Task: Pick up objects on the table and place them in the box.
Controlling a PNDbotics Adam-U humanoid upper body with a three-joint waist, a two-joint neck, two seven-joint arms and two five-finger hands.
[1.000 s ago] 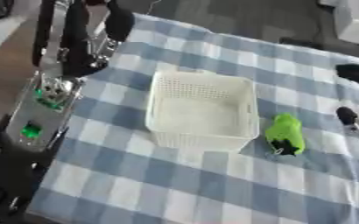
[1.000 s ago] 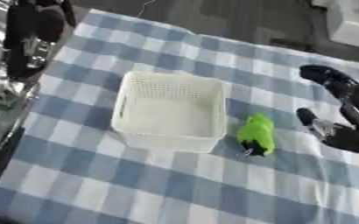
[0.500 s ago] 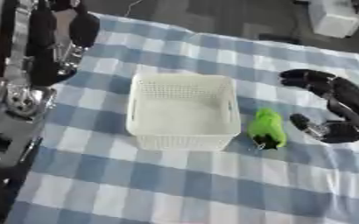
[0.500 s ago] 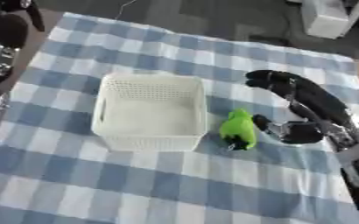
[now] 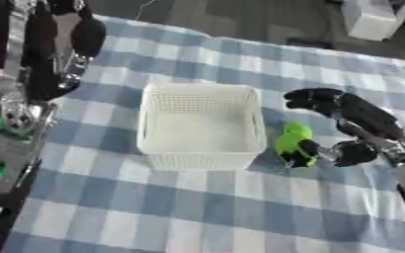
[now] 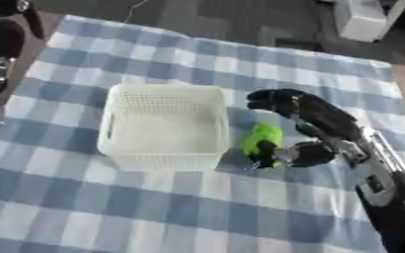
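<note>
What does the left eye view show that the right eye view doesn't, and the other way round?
Only the left eye view shows the whole raised left arm, with green lights low on it. Only the right eye view shows the right forearm running down to the corner. Both show the white basket empty, the green object beside it on the checked cloth, and the right hand open above it.

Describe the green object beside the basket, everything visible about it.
The green object is small, bright green and elongated, with a dark end nearest the camera; what it is cannot be made out. It lies on the checked tablecloth just right of the white basket, outside it. The right hand is open above it, fingers arched beyond its far end, thumb above its near end.
</note>
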